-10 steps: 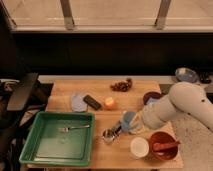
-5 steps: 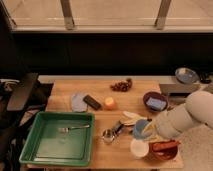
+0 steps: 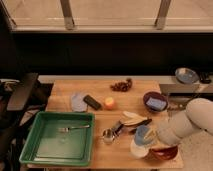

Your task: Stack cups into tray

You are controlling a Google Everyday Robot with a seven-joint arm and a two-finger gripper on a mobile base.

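There's only the one camera, set high on the near side of the desk [image 3: 132, 102] and tilted down across it towards 12 o'clock, where a dark wall and a window sill close off the view. It stands far enough back to take in nearly the whole desk top. That runs from the tray [image 3: 30, 150] at 8 o'clock to the arm reaching in from 3 o'clock, its claw [image 3: 150, 136] closed on the light blue cup [image 3: 141, 133] down at 5 o'clock.
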